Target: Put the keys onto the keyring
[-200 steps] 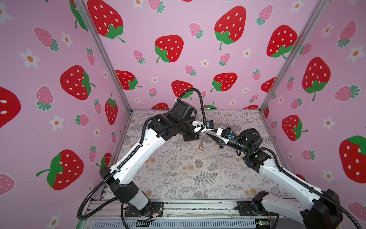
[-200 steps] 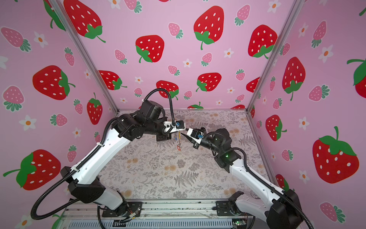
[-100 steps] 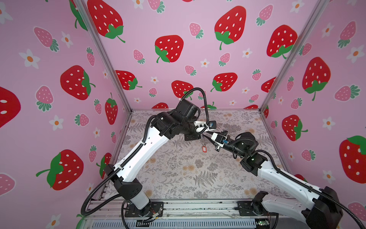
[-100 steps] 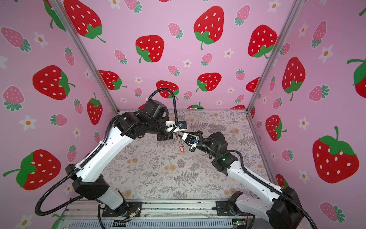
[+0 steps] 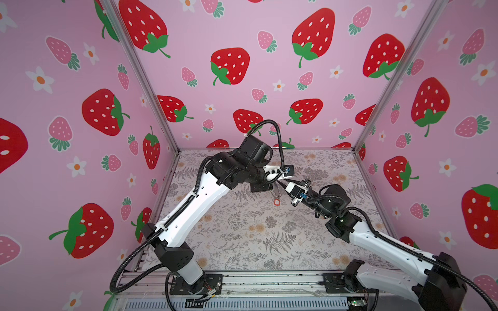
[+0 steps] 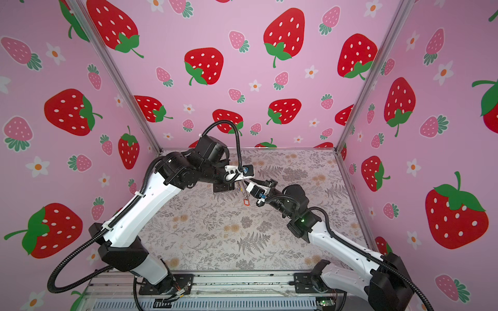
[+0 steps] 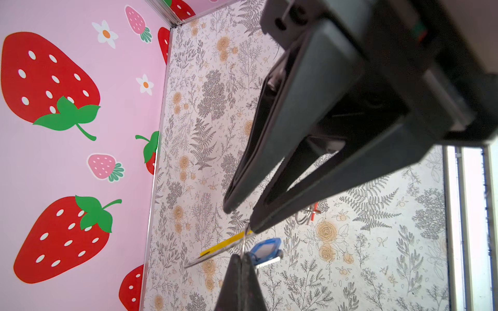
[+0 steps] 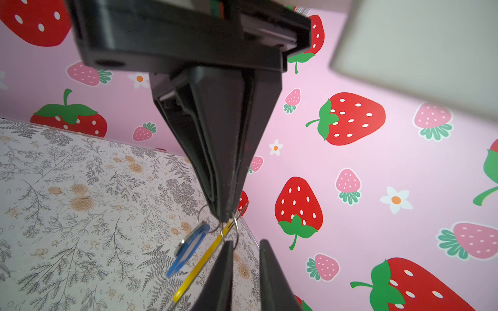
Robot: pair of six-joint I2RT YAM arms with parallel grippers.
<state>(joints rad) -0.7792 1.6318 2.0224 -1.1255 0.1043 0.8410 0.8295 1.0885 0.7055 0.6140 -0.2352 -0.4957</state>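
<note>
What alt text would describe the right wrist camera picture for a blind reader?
The left end effector, shut, pinches the keyring, a thin wire ring with a yellow key tag, with a blue key tag dangling beside it over the floral table. The right end effector points at it, fingers slightly apart, before pink strawberry-print walls.

Bright, even light fills the booth, soft and without hard shadows; only faint shade lies under the arms on the table (image 5: 242, 242). Both top views bend straight wall posts outward at the edges. Colours are vivid, with no glare. In the wrist views the near gripper bodies are dark and soft-focused, and a pale blurred panel (image 8: 417, 48) sits out of focus.
</note>
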